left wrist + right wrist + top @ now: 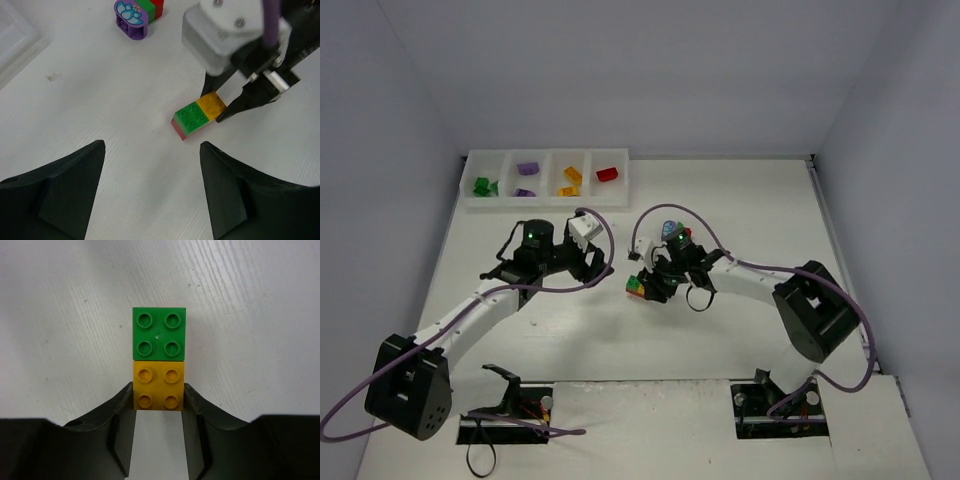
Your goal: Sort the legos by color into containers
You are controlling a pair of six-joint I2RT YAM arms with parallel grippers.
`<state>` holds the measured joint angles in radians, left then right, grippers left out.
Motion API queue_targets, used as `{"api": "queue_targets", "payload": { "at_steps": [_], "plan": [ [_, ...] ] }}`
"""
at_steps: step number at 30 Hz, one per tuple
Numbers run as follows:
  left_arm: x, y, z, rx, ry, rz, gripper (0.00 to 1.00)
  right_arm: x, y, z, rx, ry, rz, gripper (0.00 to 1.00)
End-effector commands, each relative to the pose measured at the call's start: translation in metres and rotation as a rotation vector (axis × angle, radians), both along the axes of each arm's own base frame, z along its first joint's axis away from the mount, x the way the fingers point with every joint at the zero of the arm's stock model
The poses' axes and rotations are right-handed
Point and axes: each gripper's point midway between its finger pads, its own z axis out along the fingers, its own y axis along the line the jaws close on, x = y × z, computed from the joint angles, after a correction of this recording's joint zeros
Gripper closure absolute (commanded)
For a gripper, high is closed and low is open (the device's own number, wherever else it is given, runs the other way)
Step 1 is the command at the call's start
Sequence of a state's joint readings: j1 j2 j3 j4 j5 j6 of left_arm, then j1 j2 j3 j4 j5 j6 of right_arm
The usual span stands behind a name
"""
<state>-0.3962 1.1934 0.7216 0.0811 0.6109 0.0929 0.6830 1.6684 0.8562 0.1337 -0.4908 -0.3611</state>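
Orange-yellow brick [158, 387] clamped, green brick [159, 332] to part

Closed on the orange-yellow brick's sides, the right claw [158, 399] pins it mid-worktop [620, 340]. The left claw [151, 150] gapes wide, empty, facing it; it should seize the green brick squarely and pull. A purple flower piece [131, 17] lies well apart; the tray [550, 202] stands far back.

The left arm [470, 312] and right arm [750, 278] are white tubes linked by black joints, each trailed by a looping purple cable [271, 22]. A green light [532, 236] glows on each wrist. Overhead, boxy black shoulder blocks [410, 388] sit at 8 and 4 o'clock. One white wrist housing [220, 40] carries silver screws [239, 21]. The fingers [60, 195] are matte black wedges.
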Motion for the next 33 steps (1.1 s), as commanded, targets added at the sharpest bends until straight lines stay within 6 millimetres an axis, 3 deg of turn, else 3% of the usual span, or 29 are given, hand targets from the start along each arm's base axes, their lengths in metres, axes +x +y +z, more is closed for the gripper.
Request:
{"api": "queue_targets", "payload": {
  "at_steps": [1,2,5,6,8,9,11,16,27,33],
  "plan": [
    [0.002,-0.010,0.047,-0.084,-0.127,-0.082,0.30,0.013,0.014,0.078,0.205,-0.113,0.063,1.00],
    [-0.003,-0.013,0.056,-0.096,-0.139,-0.125,0.30,0.007,0.017,0.100,0.263,-0.123,0.100,1.00],
    [-0.011,-0.017,0.069,-0.115,-0.140,-0.194,0.28,0.005,0.008,0.124,0.304,-0.130,0.116,1.00],
    [-0.015,-0.022,0.085,-0.134,-0.165,-0.245,0.27,0.006,0.008,0.138,0.317,-0.166,0.137,1.00],
    [-0.020,-0.025,0.091,-0.141,-0.151,-0.291,0.27,0.003,0.006,0.146,0.314,-0.164,0.153,1.00],
    [-0.018,-0.029,0.106,-0.148,-0.190,-0.315,0.26,0.000,0.004,0.146,0.303,-0.155,0.161,1.00],
    [-0.025,-0.032,0.107,-0.154,-0.149,-0.363,0.26,-0.001,0.004,0.151,0.298,-0.147,0.168,1.00],
    [-0.018,-0.039,0.126,-0.152,-0.197,-0.416,0.25,-0.004,0.003,0.160,0.307,-0.160,0.179,1.00],
    [-0.027,-0.056,0.112,-0.081,-0.167,-0.548,0.26,-0.009,0.004,0.178,0.331,-0.181,0.198,1.00],
    [-0.030,-0.066,0.107,-0.086,-0.138,-0.580,0.33,-0.012,0.005,0.181,0.336,-0.181,0.207,1.00]
  ]
}}
